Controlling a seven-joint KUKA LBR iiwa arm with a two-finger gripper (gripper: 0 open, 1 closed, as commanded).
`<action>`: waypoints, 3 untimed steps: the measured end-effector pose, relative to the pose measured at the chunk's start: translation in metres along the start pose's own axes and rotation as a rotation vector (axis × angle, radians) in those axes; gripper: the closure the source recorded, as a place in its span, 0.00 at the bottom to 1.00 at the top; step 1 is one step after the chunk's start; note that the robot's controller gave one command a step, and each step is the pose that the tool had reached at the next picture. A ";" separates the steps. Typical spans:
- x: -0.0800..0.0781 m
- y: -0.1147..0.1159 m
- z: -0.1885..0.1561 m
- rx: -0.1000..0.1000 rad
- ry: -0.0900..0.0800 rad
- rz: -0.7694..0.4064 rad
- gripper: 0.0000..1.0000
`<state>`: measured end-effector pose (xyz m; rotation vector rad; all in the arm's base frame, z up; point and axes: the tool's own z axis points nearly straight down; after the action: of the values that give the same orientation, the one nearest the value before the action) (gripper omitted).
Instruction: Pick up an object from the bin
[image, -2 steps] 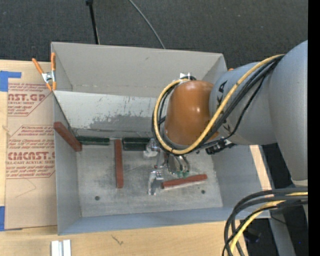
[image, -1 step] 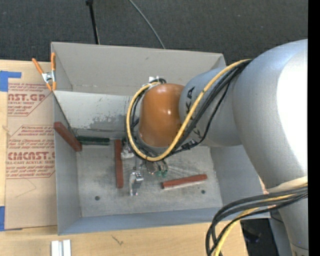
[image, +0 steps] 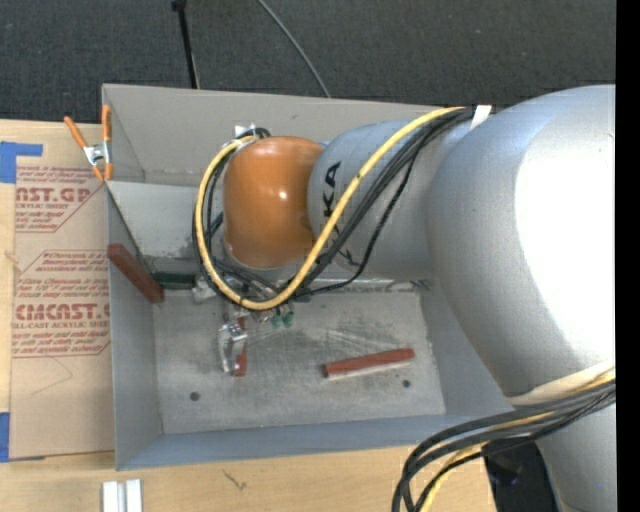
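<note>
The bin (image: 135, 400), a grey metal container with sloped walls, occupied the centre of the frame. The arm (image: 520, 240) entered from the right and covered the bin's upper right portion. Its wrist carried an orange cover (image: 268, 200) at upper centre, with yellow and black cables (image: 215, 200) looped around it.

The gripper (image: 234, 360) hung below the orange cover, pointing down at the bin floor left of centre, with its tip at or very near the floor. Whether it was open or closed could not be determined from this angle.

A small reddish piece (image: 239, 368) showed right at the gripper's tip, on the floor in the left-centre of the bin. Its shape and kind could not be made out, nor whether it was gripped or merely lying beside the tip.

A red-brown stick (image: 368, 364), long and thin, lay flat on the floor to the right of the gripper, well apart from it and tilted slightly, with its right end higher in the frame.

A red-brown block (image: 135, 273) leaned against the left wall at the floor's upper left corner, apart from the gripper. Just to its right, a dark object (image: 172, 272) lay along the foot of the back wall, partly under the wrist, its kind not identifiable.
</note>
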<state>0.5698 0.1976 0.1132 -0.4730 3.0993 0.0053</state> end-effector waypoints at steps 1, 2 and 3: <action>0.019 -0.021 0.006 0.002 0.005 -0.083 0.00; 0.023 -0.041 0.035 0.001 0.005 -0.351 0.00; 0.006 -0.039 0.037 0.000 -0.008 -0.717 1.00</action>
<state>0.5758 0.1590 0.0765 -1.5268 2.7284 0.0036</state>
